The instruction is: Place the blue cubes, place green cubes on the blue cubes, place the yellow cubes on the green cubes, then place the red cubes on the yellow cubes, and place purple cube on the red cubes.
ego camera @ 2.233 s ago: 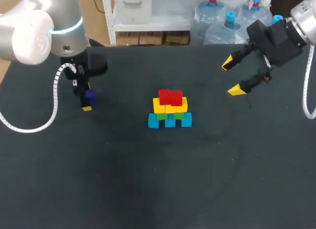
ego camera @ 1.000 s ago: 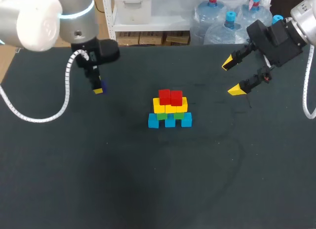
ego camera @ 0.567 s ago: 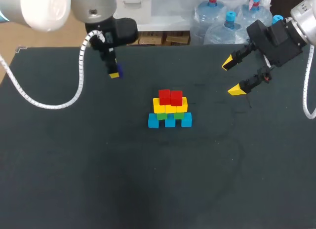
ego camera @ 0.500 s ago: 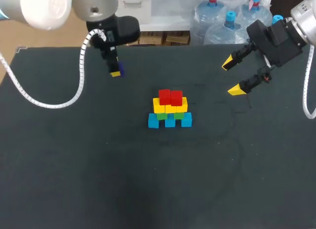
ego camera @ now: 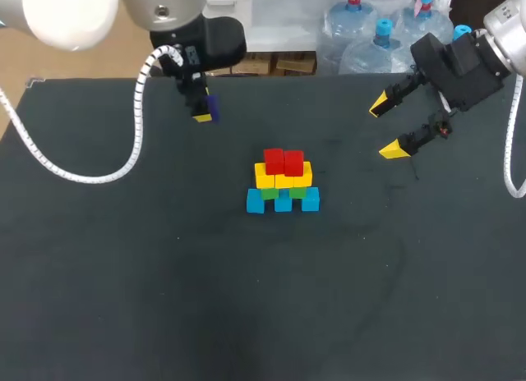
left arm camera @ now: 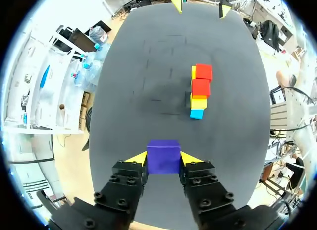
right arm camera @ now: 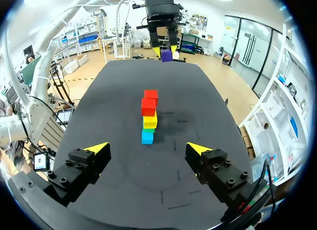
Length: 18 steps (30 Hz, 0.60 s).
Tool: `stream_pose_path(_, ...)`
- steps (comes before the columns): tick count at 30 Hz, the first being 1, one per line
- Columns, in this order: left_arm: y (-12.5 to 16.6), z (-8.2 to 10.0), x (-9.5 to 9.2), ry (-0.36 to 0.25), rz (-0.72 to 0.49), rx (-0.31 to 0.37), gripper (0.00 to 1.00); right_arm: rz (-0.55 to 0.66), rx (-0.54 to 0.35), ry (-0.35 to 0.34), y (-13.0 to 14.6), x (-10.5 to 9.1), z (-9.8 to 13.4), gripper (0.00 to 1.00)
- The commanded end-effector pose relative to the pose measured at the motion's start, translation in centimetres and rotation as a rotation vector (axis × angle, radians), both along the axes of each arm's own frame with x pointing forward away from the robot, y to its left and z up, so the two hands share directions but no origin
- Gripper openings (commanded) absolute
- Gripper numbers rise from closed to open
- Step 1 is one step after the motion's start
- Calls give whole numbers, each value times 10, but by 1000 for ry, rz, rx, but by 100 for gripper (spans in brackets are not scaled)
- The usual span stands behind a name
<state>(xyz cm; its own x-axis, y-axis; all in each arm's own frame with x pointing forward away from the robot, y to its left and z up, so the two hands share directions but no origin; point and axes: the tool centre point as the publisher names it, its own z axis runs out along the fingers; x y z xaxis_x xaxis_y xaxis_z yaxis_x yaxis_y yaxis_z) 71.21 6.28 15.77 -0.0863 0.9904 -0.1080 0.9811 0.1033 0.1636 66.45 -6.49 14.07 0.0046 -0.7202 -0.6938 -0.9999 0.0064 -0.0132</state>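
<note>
A stack of cubes stands mid-table: blue cubes (ego camera: 283, 200) at the bottom, green cubes (ego camera: 283, 191) on them, yellow cubes (ego camera: 283, 176) above, and two red cubes (ego camera: 284, 161) on top. My left gripper (ego camera: 202, 112) hangs over the back left of the table, shut on a purple cube (ego camera: 210, 107). In the left wrist view the purple cube (left arm camera: 163, 156) sits between the yellow tips, with the stack (left arm camera: 200, 92) well ahead. My right gripper (ego camera: 389, 130) is raised at the back right, open and empty. The right wrist view shows the stack (right arm camera: 148, 115) ahead of the right gripper (right arm camera: 148, 149) and the purple cube (right arm camera: 167, 55) beyond.
The dark table (ego camera: 164, 274) carries nothing besides the cube stack. My left arm's white cable (ego camera: 82, 172) loops over the table's left side.
My left arm has carried the purple cube rightward and toward the back of the table, closer to the stack's side. The right arm has not moved.
</note>
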Motion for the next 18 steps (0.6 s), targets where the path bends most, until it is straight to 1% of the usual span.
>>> stream_pose_path(1, 2, -1, -3, -7, -1, -5, 0, -1, 0, -1, 0, -1, 0, 100)
stream_pose_path(10, 2, -1, -3, -7, -1, -5, 0, -1, 0, -1, 0, -1, 0, 100)
stream_pose_path(11, 2, 3, -5, -19, 2, -30, 0, -1, 0, -1, 0, -1, 0, 100)
stream_pose_path(12, -1, 4, -6, -3, -4, -18, 0, -1, 0, -1, 0, -1, 0, 100)
stream_pose_path(14, -16, 7, -6, 32, -34, 1, 0, -1, 0, -1, 0, -1, 0, 100)
stream_pose_path(16, -39, 12, -7, 56, -67, 24, 0, -1, 0, -1, 0, -1, 0, 100)
stream_pose_path(18, -54, 18, -8, 53, -103, 23, 0, -1, 0, -1, 0, -1, 0, 100)
